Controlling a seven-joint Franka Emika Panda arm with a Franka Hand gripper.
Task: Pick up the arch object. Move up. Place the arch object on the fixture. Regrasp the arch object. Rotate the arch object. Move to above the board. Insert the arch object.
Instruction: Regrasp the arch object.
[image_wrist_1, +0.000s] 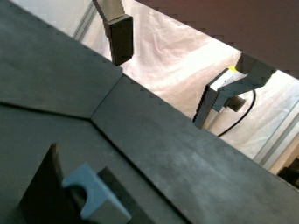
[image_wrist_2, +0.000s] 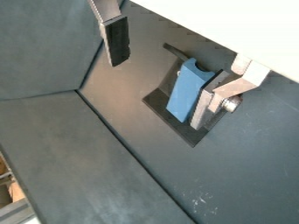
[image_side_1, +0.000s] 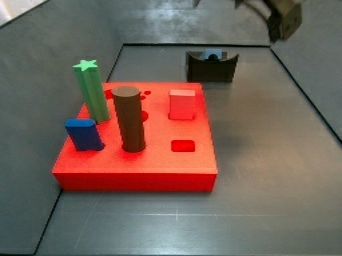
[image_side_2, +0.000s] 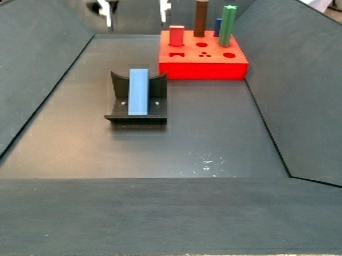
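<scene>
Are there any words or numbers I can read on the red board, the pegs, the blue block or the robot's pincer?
None: no words, numbers or signs show on the red board, its pegs, the arch object, the fixture or the pincer, which hangs empty near the far wall.

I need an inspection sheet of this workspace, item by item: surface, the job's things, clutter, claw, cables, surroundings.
Surface: dark grey floor inside sloped dark walls; a few pale specks, otherwise bare.
Arch object: slate-blue, lying along the fixture, not held.
Board: red, apart from the fixture; carries a green star peg, brown cylinder, short blue block and red peg; some holes are free.
Clutter: nothing seen.
Claw: raised above the far end of the floor, behind the fixture, jaws apart, nothing between the fingers.
Cables: one dark cable beyond the wall.
Surroundings: white sheeting outside the enclosure.
</scene>
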